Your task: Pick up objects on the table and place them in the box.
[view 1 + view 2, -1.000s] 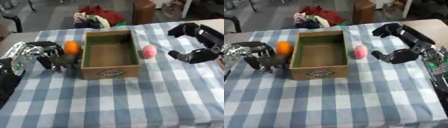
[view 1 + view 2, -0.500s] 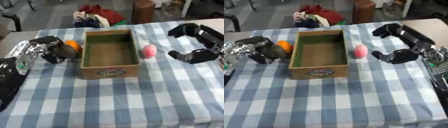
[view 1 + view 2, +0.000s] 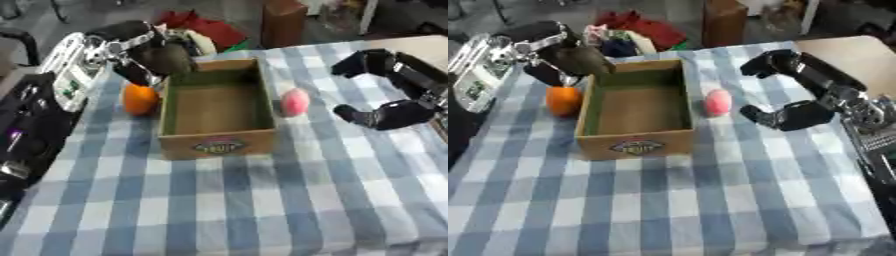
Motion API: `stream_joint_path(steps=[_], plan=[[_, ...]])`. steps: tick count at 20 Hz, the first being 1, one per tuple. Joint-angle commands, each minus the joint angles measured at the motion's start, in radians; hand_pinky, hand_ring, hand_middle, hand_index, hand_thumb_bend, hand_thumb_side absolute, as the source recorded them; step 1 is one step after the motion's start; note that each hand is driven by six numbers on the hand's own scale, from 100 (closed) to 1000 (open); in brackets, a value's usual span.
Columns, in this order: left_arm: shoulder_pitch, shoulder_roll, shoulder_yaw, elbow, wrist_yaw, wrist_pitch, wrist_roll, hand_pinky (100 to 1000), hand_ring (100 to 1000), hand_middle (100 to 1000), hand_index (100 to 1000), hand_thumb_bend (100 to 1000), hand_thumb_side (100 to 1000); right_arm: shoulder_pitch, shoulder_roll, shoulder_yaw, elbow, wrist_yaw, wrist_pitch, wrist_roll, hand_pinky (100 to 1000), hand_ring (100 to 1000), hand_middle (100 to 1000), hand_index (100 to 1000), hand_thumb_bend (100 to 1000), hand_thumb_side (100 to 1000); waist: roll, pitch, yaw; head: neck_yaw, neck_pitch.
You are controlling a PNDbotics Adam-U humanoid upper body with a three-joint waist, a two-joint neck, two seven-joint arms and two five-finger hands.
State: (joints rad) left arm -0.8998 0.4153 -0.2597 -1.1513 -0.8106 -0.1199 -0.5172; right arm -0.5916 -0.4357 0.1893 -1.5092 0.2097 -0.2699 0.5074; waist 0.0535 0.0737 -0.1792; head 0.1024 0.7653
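left hand [image 3: 131,47] fingers curled round dark object [image 3: 166,59] (above box [image 3: 219,145] corner); right hand [image 3: 798,95] slack

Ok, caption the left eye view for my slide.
Left robot hand carries a dark object over the box's corner.

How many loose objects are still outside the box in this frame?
3: an orange ball on the cloth left of the box, a pink object right of it, and a dark object held in the left robot hand above the box's far-left corner.

the box [image 3: 218,145] carries an oval label on its front wall, its lettering too blurred to read
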Motion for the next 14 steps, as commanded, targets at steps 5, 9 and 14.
stream_joint_path(steps=[5, 9, 14], plan=[[-0.048, -0.116, -0.022, 0.134, -0.091, -0.064, 0.027, 627, 514, 501, 662, 238, 100, -0.05, 0.021, 0.026, -0.005, -0.01, -0.011, 0.039, 803, 810, 730, 811, 374, 271, 0.003, -0.003, -0.042, 0.033, -0.004], [-0.037, -0.146, -0.02, 0.205, -0.122, -0.086, 0.043, 655, 590, 587, 713, 371, 100, -0.05, 0.025, 0.028, -0.003, -0.012, -0.011, 0.048, 802, 809, 729, 810, 375, 272, 0.005, 0.0, -0.051, 0.034, -0.008], [-0.028, -0.143, -0.004, 0.225, -0.131, -0.088, 0.065, 778, 793, 802, 830, 792, 341, -0.047, 0.025, 0.025, 0.0, -0.01, -0.01, 0.048, 802, 809, 728, 807, 376, 272, 0.004, 0.001, -0.049, 0.027, -0.011]])
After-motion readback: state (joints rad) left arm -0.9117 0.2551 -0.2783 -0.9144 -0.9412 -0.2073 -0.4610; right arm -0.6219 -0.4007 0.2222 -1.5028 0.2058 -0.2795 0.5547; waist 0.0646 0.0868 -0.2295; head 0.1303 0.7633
